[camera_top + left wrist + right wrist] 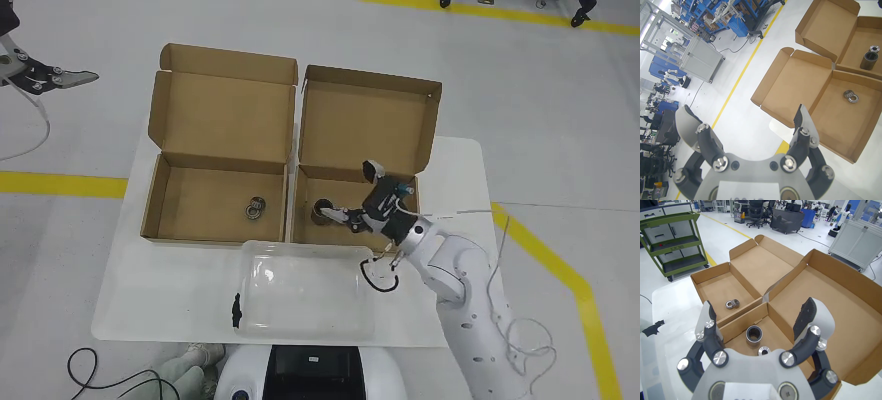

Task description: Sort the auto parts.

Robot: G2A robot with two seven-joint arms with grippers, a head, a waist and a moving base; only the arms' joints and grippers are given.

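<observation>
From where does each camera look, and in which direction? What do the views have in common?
Top view: above the arms, looking down at the table; the right arm shows.
Left wrist view: behind the open left gripper, off the table, facing the left box and right box.
Right wrist view: behind the open right gripper, over the right box.
Shared: the bearings in the left box.

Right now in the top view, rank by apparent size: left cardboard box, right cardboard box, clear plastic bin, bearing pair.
1. left cardboard box and right cardboard box: they look about alike with lids open, so no ranking between them.
2. clear plastic bin
3. bearing pair
</observation>
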